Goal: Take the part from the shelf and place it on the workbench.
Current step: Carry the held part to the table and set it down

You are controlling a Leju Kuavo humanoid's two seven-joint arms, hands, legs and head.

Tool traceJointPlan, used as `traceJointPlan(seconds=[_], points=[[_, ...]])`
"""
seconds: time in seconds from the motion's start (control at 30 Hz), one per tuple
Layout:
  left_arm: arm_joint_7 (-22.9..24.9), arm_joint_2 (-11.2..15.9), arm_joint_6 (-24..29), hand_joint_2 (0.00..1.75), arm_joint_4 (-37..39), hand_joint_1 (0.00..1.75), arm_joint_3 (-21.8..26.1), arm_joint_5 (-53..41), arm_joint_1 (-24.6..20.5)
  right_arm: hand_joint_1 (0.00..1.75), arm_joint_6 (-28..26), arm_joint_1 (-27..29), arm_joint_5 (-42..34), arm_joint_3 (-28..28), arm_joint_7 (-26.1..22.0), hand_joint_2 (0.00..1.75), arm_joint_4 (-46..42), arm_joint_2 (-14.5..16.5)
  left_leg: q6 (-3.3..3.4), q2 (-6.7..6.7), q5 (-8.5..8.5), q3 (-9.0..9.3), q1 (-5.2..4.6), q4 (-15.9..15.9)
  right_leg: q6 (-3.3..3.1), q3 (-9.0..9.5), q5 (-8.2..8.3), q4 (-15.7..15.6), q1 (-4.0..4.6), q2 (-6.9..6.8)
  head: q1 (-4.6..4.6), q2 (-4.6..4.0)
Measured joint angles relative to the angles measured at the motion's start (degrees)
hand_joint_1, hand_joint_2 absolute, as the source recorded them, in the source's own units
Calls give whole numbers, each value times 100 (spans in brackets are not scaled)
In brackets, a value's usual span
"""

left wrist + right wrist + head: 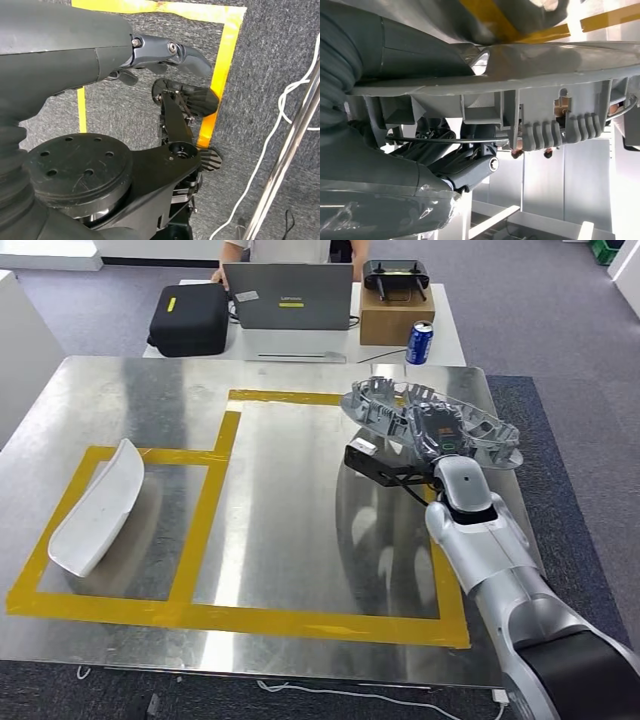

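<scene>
A: Progress?
B: Off the shelf already; grey ribbed plastic part gripped in right hand, carried above the steel workbench; not yet set down.
A: Left hand?
B: Hanging over carpet; fingers apart, holding nothing.

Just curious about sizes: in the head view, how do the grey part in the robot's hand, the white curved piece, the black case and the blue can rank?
Largest to smallest as they look:
1. grey part
2. white curved piece
3. black case, farther away, so unsure
4. blue can
</scene>
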Motion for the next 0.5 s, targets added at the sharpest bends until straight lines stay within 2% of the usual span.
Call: traceJointPlan(seconds=[0.3,0.5], points=[[-26,2,-80,175,1,0,-1,13,1,175,111,140,-855,66,-534,175,279,372,-7,9,-3,5,5,0,-6,-4,2,0,10,13,-1,0],[-6,6,-62,175,1,0,-4,-55,9,175,-150,350,-849,255,-751,175,491,619,-12,10,0,3,11,-1,-15,-4,7,1,14,15,0,0]])
